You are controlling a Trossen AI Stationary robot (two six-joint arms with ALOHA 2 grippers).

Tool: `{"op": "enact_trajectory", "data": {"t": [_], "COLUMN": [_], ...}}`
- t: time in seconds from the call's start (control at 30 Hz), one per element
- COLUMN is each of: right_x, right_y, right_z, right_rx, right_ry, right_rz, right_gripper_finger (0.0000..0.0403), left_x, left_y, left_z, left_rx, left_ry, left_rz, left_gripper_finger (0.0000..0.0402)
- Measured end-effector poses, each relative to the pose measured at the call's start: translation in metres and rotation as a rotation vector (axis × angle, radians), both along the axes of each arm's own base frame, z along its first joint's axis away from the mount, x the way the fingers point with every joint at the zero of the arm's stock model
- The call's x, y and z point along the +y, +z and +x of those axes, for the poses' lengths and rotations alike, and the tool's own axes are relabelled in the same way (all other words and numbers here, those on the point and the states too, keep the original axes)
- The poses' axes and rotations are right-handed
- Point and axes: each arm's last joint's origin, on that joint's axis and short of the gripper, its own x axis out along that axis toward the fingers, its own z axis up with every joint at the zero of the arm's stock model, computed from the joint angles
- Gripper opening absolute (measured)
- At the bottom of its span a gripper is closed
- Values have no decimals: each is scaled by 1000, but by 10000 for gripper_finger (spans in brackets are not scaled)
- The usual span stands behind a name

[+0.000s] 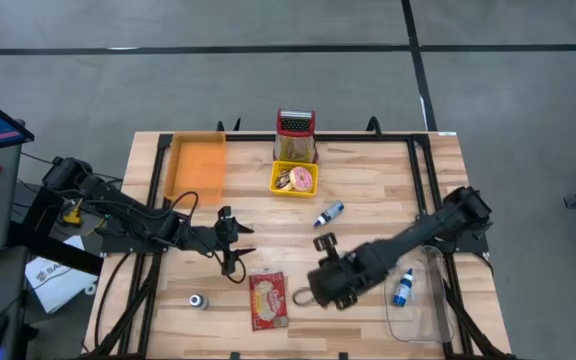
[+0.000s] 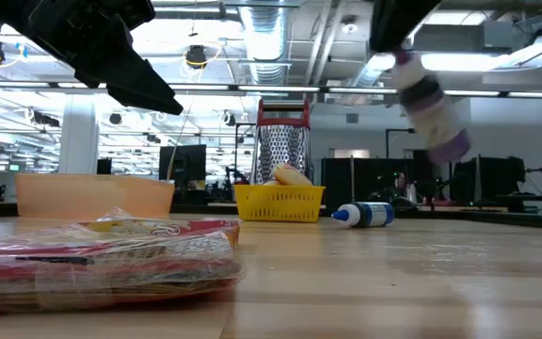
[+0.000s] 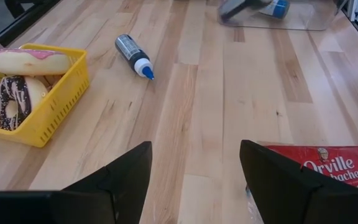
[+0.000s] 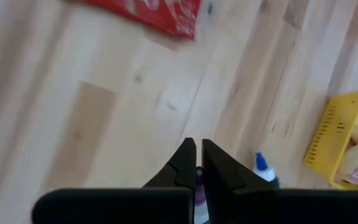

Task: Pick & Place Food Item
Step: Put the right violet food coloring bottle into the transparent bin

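high view: the wooden desk [image 1: 368, 200] carries a yellow basket [image 1: 294, 179] with two donuts [image 1: 295, 178], placed just in front of a metal grater [image 1: 295, 136]. an orange tray [image 1: 197, 165] sits at the far left corner. a blue-capped bottle [image 1: 329, 213] lies on its side near the desk centre. a red popcorn packet [image 1: 267, 299] lies flat near the front edge, with a small upright bottle [image 1: 197, 300] to its left. a clear container [image 1: 423, 300] at the front right holds a second blue bottle [image 1: 403, 288].

left pincer [image 1: 236, 245]: raised over the desk left of centre, fingers apart, holding nothing. left wrist view shows both fingers [image 3: 123, 180] spread wide, with the basket, the lying bottle and the packet edge ahead.

right pincer [image 1: 308, 293]: positioned just right of the popcorn packet, fingers together. right wrist view shows the fingertips [image 4: 188, 163] closed with only a thin slit between them; whether anything is clamped cannot be told.
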Motion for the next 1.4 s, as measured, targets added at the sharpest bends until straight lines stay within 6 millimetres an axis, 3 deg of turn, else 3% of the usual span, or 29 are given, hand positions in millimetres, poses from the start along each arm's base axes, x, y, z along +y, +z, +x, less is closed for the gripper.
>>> {"op": "enact_trajectory", "data": {"t": [0.2,0.53,0.7,0.93,1.4], "right_x": [43,68,77,83,82], "right_y": [28,38,36,19,-4], "right_z": [-32,-94,-104,-117,-127], "right_rx": [-56,-2,-13,22,48], "right_ry": [-47,-265,-309,-363,-408], "right_rz": [6,-100,-60,-68,-124], "right_gripper_finger": [1,0,0,0,12], "left_x": [0,0,0,-1,-1], "left_y": [0,2,2,2,2], "left_z": [0,1,1,1,1], "left_rx": [-3,-21,-26,-24,-23], "left_ry": [3,5,5,-4,-4], "left_rz": [-6,-17,-19,-21,-20], "left_gripper_finger": [239,239,239,239,239]}}
